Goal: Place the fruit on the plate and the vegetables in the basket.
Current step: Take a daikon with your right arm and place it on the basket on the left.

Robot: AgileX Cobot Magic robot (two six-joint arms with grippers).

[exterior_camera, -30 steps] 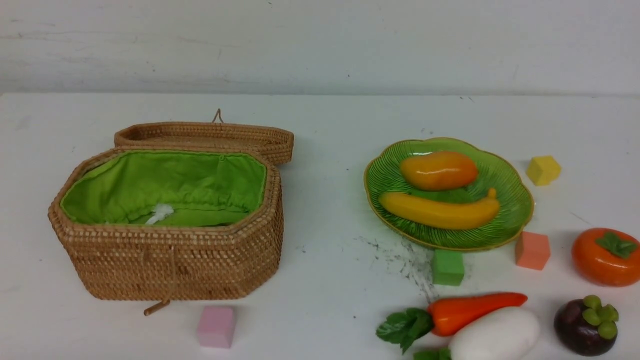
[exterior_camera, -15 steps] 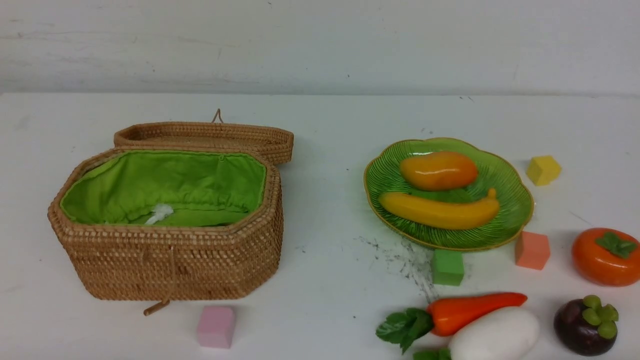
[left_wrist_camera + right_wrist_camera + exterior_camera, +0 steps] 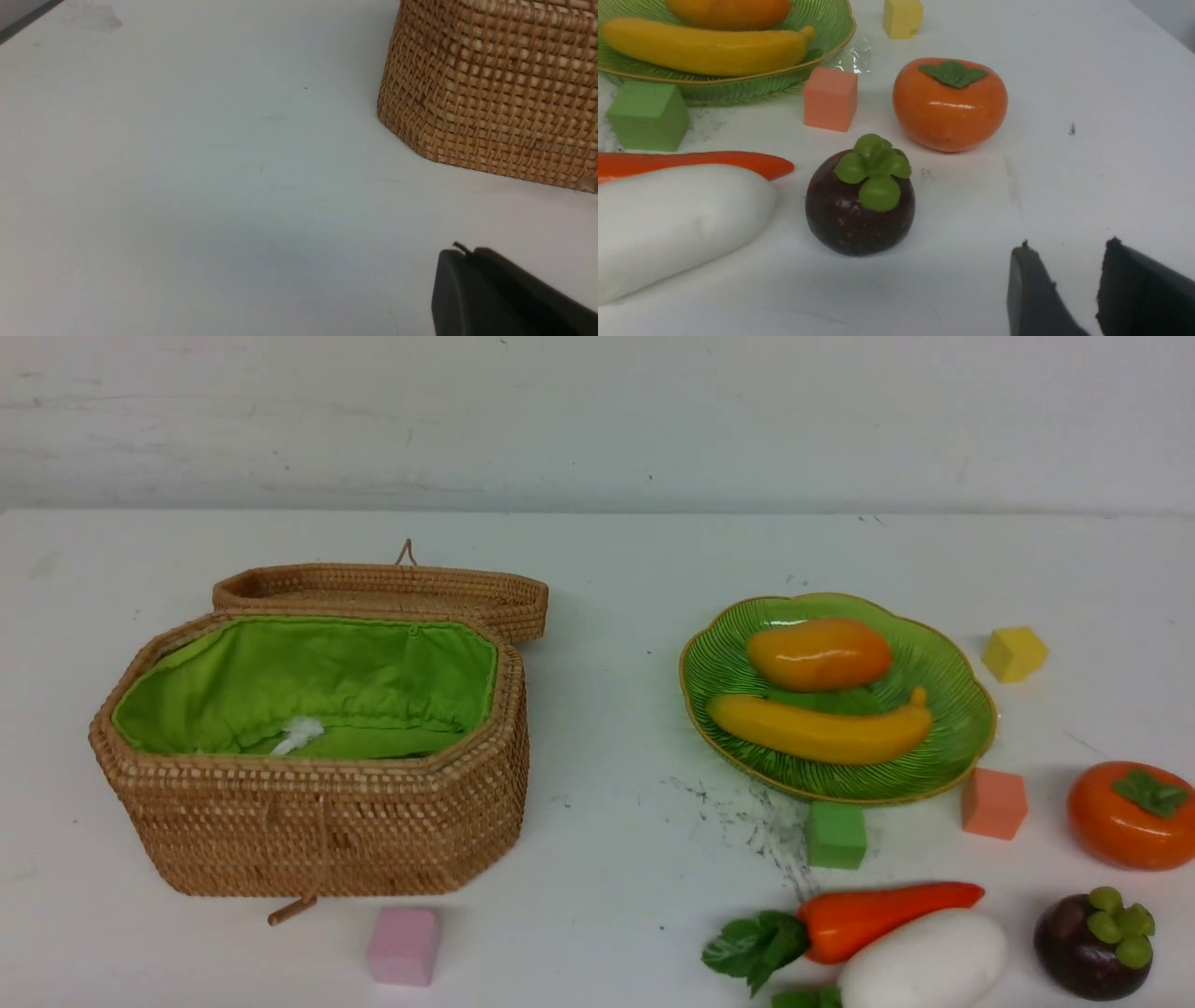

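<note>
Right gripper (image 3: 1069,247): partly open, nothing between the jaws, low over bare table (image 3: 1064,140). Closest thing to it is the mangosteen (image 3: 852,224), near but not touching, with the persimmon (image 3: 948,107) just beyond. Left gripper (image 3: 465,254): closed, empty, low over the table near a corner of the basket (image 3: 490,93), not touching it. Neither arm shows in the front view.

Change over the last second: the right gripper moved and turned slightly. No item has shifted and both grippers kept the same opening. Looks like a moment between picks.

Layout in the front view, clock read from the plate (image 3: 962,737):
- On the plate: mango (image 3: 820,654) toward 12, banana (image 3: 822,730) toward 6.
- Off the plate: persimmon at 4, mangosteen at 5 and farther out.
- Carrot (image 3: 878,915) and white radish (image 3: 924,961) at 6, touching each other.
- Basket at 9, well apart, lid (image 3: 392,583) flipped back at its 12. No vegetables are visible inside.
- Foam cubes (image 3: 836,835) are scattered about and are not task items.

Judgement: two fruits are done, two fruits and both vegetables are left. The right gripper is best placed for the mangosteen and probably needs to open wider first.
</note>
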